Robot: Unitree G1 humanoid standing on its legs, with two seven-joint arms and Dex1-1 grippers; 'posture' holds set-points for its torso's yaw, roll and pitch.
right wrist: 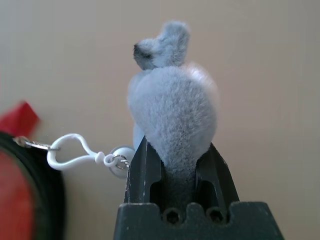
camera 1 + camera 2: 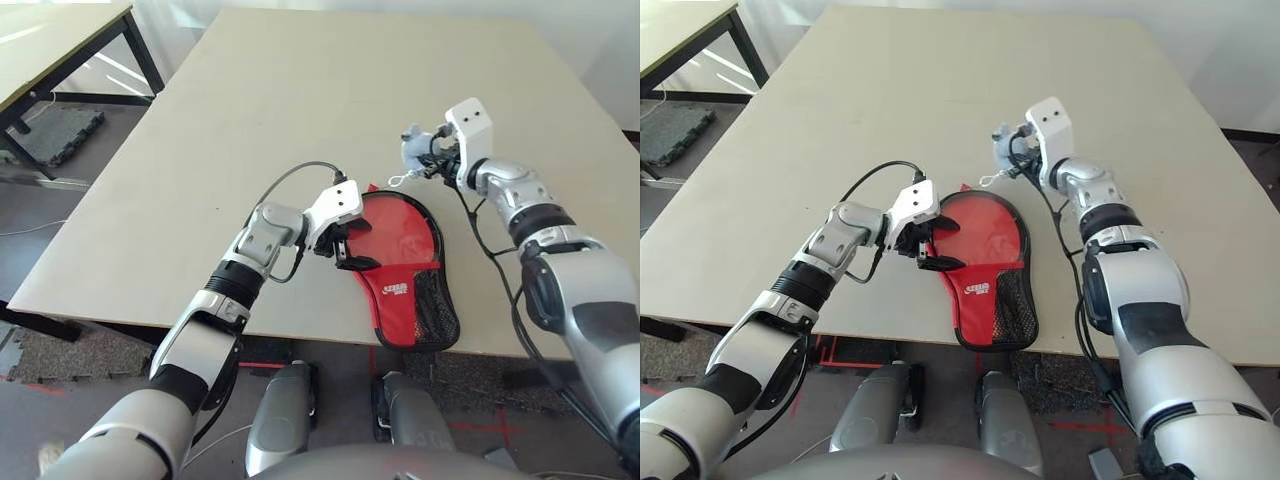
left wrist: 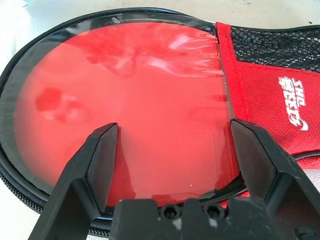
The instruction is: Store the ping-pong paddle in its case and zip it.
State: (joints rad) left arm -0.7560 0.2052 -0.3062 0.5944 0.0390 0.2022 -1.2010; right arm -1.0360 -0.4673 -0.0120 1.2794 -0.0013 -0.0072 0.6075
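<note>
the case (image 2: 398, 318) lies flat on the table (image 2: 250, 110), close to the near edge, with its clear window (image 2: 412, 222) facing up and its pocket end toward the robot. the paddle (image 3: 165, 95) is inside; its round red face shows through the window. below the window sits a red panel with a white logo (image 2: 395, 289), and beside it, on the robot's right, the black mesh (image 2: 434, 305). a black rim runs around the case, and the zipper (image 3: 20, 192) shows along it in the left wrist view.

the left claw (image 3: 175, 122) is released, its two fingers spread wide over the left side of the case, with part of the window between them. it grasps nothing; whether its tips touch the case, i cannot tell.

at the far end of the case, a red tab (image 1: 21, 119) sticks out next to the metal pull (image 1: 32, 144). a white cord (image 1: 75, 162) is looped through the pull and runs to a small ring (image 1: 122, 162) beside the plush (image 1: 172, 110).

the right claw (image 1: 178, 142) is clenched on the soft grey-blue plush, gripping its narrow lower part while the rounder part bulges out past the fingertips. this claw is beyond the case and to its right.

farther out, another table (image 2: 45, 45) stands to the left, with a dark mat (image 2: 65, 135) on the floor near its legs.
</note>
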